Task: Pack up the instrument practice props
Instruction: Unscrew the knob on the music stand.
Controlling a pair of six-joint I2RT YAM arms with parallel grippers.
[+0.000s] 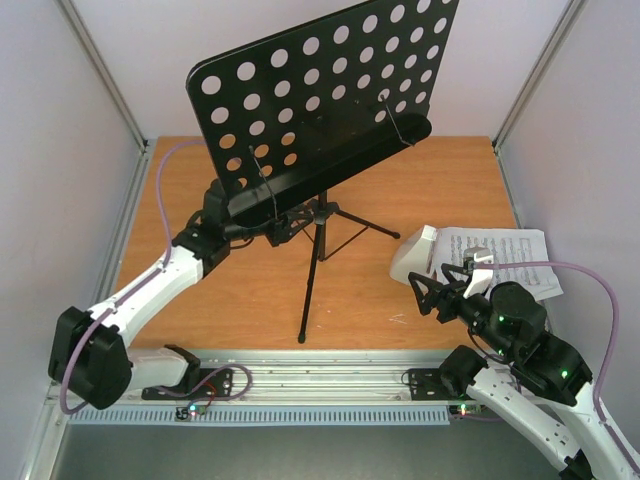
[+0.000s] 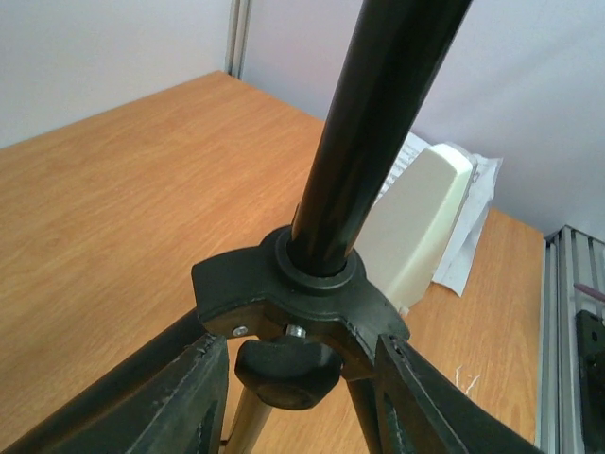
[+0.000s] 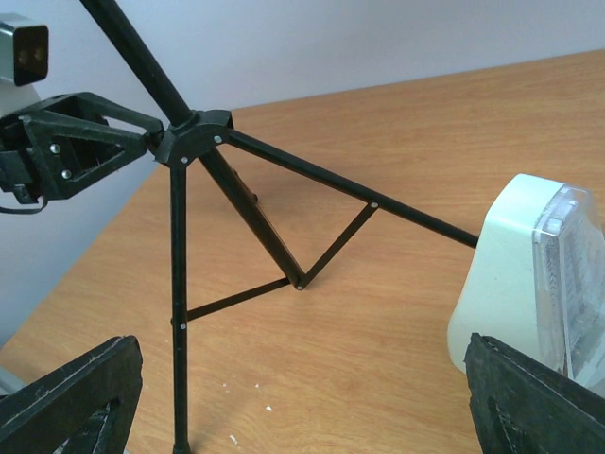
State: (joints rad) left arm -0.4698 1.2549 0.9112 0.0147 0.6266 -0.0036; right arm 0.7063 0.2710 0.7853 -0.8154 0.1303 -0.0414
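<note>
Black and dotted with round holes, the desk of the music stand [image 1: 330, 90] fills the middle of the overhead view, its tripod legs spread on the wooden tabletop [image 1: 230, 300]. The left claw [image 1: 283, 225] sits at the stand's hub, under the near-left edge of the desk. On the right, the white metronome [image 1: 415, 255] stands on the near-left corner of the sheet of music [image 1: 505, 260], and the right claw [image 1: 425, 292] is just near of it.

From the left wrist, the stand's pole [image 2: 378, 113] rises out of the hub [image 2: 302, 293]. The left claw [image 2: 302, 378] is about half open, one finger on each side of the knob [image 2: 284, 369] below the hub. Whether its pads press the hub I cannot tell. Beyond stand the metronome [image 2: 425, 218] and the sheet [image 2: 482, 218].

From the right wrist, the right claw [image 3: 302, 350] gapes wide with only bare tabletop [image 3: 378, 359] between its fingers. The metronome [image 3: 510, 274] is just beside the right-hand one. Farther off are the stand's legs [image 3: 178, 284], with the left claw [image 3: 151, 140] at the hub.
</note>
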